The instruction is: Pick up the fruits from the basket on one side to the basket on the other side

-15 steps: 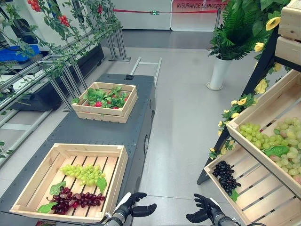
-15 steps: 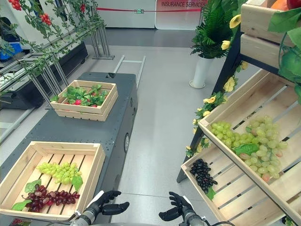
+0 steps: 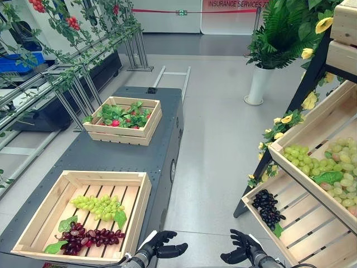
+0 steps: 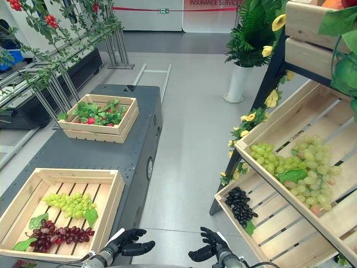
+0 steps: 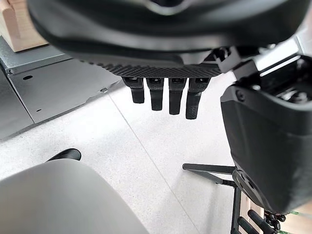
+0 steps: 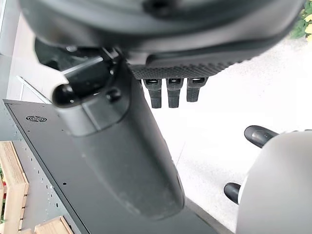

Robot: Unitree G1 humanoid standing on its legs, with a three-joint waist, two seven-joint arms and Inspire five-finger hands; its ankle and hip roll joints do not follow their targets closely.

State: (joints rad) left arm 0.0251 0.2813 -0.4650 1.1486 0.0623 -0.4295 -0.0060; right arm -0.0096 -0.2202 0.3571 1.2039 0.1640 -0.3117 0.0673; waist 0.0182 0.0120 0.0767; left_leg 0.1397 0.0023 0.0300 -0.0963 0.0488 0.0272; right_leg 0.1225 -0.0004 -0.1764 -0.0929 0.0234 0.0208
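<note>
On the dark cart [image 3: 117, 156] stands a near wooden crate [image 3: 139, 209] holding a green grape bunch [image 3: 100, 206] and a red grape bunch [image 3: 86, 239]. To my right, a slanted shelf crate [image 3: 301, 234] holds a black grape bunch [image 3: 268, 207]. The shelf crate above it [image 3: 304, 131] carries several green grape bunches [image 3: 329, 167]. My left hand [image 3: 159, 247] hangs low beside the near crate's corner, open, with nothing in it. My right hand [image 3: 241, 251] hovers low over the floor, left of the lower shelf crate, open with nothing in it. Straight fingers [image 5: 165, 97] show in the left wrist view.
A second crate [image 3: 124, 118] with leafy greens and red fruit sits at the cart's far end. A white-potted plant [image 3: 259, 84] stands behind the shelf. Metal railings with vines [image 3: 72, 72] run along the left. Grey floor [image 3: 212, 167] separates cart and shelf.
The whole view has shifted slightly. Both hands stay low with nothing held, in nearly the same places.
</note>
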